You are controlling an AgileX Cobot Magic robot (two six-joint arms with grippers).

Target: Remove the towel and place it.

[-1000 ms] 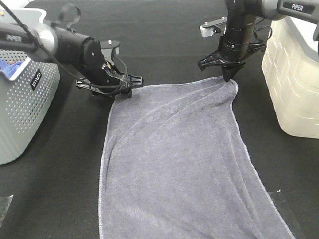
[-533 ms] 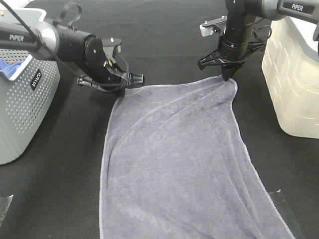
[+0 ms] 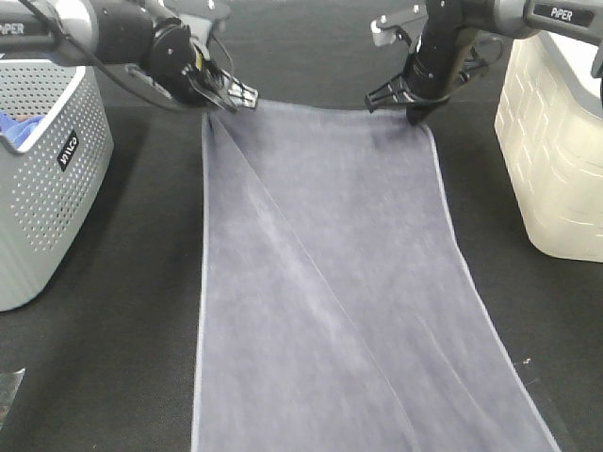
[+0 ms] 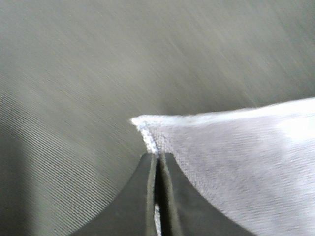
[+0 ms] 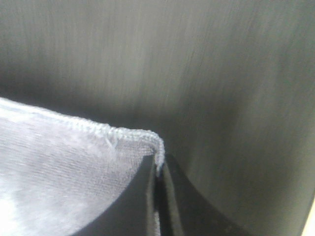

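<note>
The greyish-lavender towel [image 3: 330,282] is stretched out with its far edge held up off the black table, running from the far middle to the near edge of the exterior view. My left gripper [image 3: 226,97] is shut on the towel's far left corner [image 4: 147,130]. My right gripper [image 3: 415,118] is shut on the towel's far right corner [image 5: 147,140]. Both wrist views show the jaws pinched together on the hemmed corner [image 4: 156,196], with blurred black table behind.
A grey perforated basket [image 3: 42,179] stands at the left, with a small blue cloth [image 3: 14,124] at its rim. A cream plastic basket [image 3: 556,141] stands at the right. A clear plastic scrap [image 3: 8,391] lies at the near left.
Both grippers have pulled the towel's far corners away from the camera. The towel has gone from slack and curved to taut and nearly rectangular.
</note>
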